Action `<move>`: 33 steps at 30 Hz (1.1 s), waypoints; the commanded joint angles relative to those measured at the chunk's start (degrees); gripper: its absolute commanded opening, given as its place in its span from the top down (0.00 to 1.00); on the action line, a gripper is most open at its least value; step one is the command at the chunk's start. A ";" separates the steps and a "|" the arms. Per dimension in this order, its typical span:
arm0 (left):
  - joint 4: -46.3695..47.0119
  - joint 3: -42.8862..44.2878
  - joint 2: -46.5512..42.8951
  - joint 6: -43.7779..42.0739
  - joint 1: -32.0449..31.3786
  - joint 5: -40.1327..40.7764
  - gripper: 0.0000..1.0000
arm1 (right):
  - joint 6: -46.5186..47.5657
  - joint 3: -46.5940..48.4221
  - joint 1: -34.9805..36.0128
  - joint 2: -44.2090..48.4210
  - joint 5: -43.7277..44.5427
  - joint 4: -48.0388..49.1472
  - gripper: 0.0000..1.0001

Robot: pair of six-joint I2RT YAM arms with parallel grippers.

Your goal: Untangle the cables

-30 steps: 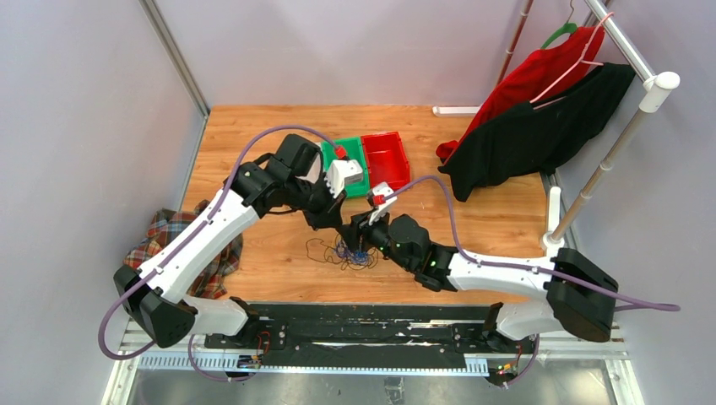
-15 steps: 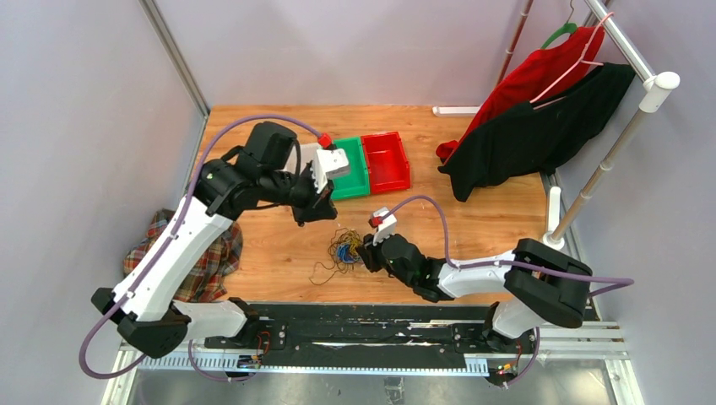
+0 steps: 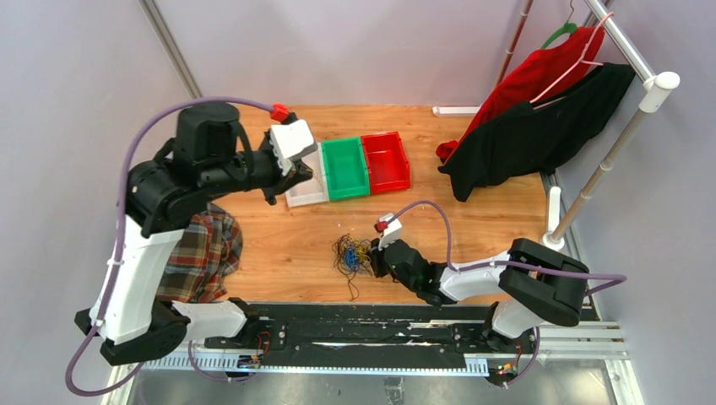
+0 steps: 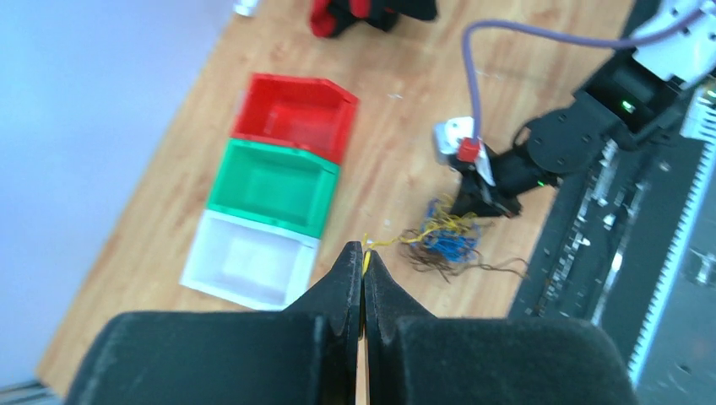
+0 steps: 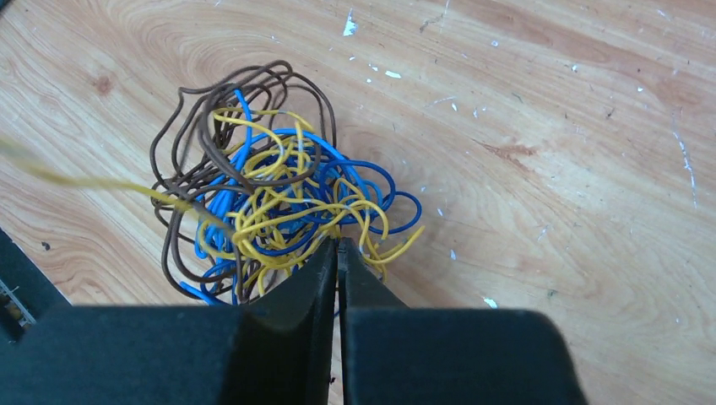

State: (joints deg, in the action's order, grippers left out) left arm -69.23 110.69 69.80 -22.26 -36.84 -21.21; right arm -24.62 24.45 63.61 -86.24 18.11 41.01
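Note:
The cables (image 3: 350, 253) lie as a small tangle of blue, yellow and brown wires on the wooden table, near its front edge. My right gripper (image 3: 371, 257) is low at the tangle's right side. In the right wrist view that gripper (image 5: 338, 241) is shut on strands at the edge of the cables (image 5: 279, 202). My left gripper (image 3: 272, 197) is raised high near the bins. In the left wrist view it (image 4: 364, 250) is shut on one yellow cable (image 4: 393, 242), which runs down to the cables (image 4: 443, 240).
White bin (image 3: 306, 187), green bin (image 3: 346, 167) and red bin (image 3: 386, 159) stand in a row behind the tangle. A plaid cloth (image 3: 198, 253) hangs off the table's left edge. Red and black clothes (image 3: 540, 110) hang at the right. A black rail (image 3: 363, 325) runs along the front.
My left arm has risen and swung back left, drawing a yellow strand out of the tangle. My right gripper has closed at the tangle, which now lies more bunched.

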 commanded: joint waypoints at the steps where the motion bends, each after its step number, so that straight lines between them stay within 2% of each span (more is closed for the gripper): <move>1: 0.29 8.94 0.70 -2.87 -0.25 8.32 1.00 | -1.52 -1.76 -1.21 -0.28 2.07 0.01 1.00; 4: 0.33 13.65 1.85 -2.58 -0.25 10.47 1.00 | -1.59 -2.19 -1.21 0.62 2.68 -0.33 0.99; 8: 1.54 15.61 2.21 -1.74 -0.26 11.99 1.00 | -1.19 -2.45 -1.37 3.06 4.31 -2.80 0.99; 11: 9.20 18.44 1.78 -0.77 -0.28 19.40 1.00 | -1.05 -2.98 -1.72 4.53 4.38 -3.67 0.99; 17: 34.48 8.56 -6.63 -0.42 -0.25 30.17 1.00 | -1.37 -4.63 -1.83 5.96 4.99 -4.19 0.99; 21: 43.27 6.69 -8.29 0.52 -0.26 35.17 1.00 | -1.85 -5.73 -1.89 6.46 5.73 -4.60 0.99; 24: 48.08 1.49 -11.03 1.39 -0.27 36.65 1.00 | -1.89 -6.51 -1.99 8.42 6.91 -5.54 0.99; 28: 44.19 -4.46 -13.85 3.59 -0.25 36.92 1.00 | -0.60 -7.04 -2.33 13.30 9.45 -8.25 0.99; 33: 34.02 -20.26 -18.52 3.00 -0.25 33.12 1.00 | 2.90 -5.58 -2.53 20.60 9.19 -12.54 0.95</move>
State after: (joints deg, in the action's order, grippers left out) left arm -27.73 100.90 52.80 -19.97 -36.88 13.15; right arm -24.64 17.93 62.04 -70.00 24.69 32.62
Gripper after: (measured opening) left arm 0.016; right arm 0.042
